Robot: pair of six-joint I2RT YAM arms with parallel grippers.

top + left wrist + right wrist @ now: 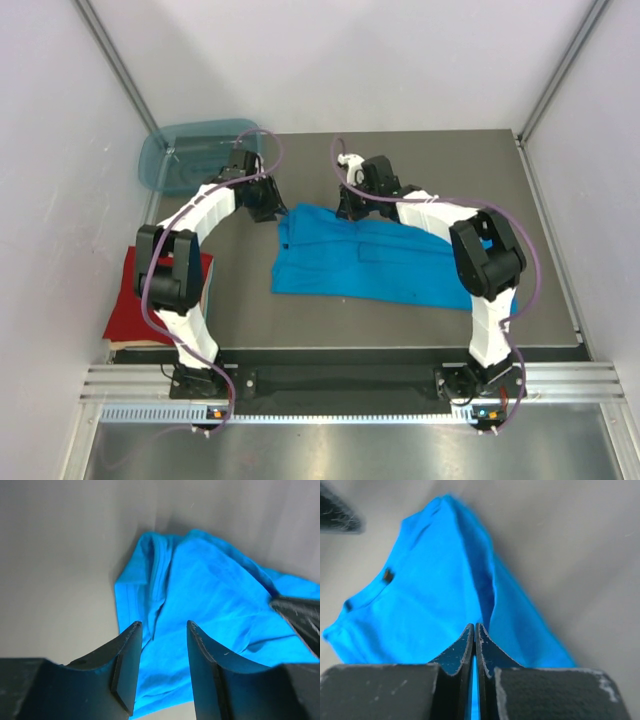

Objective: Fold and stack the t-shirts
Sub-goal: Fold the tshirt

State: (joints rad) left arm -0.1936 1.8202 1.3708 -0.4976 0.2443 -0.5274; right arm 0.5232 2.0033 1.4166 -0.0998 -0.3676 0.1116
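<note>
Blue shirt (360, 262) lies mid-table (450, 170), red shirt (125, 315) folded at left edge. Right gripper (475, 627) is pinching a raised fold. Left gripper (162, 626) is spread over the far-left corner. Cloth looks light and limp, so grab the corner hem.

A see-through blue-green plastic tub (195, 150) sits at the far left corner of the dark grey bench (450, 170). A ridged metal rail (340, 385) runs along the near edge.
</note>
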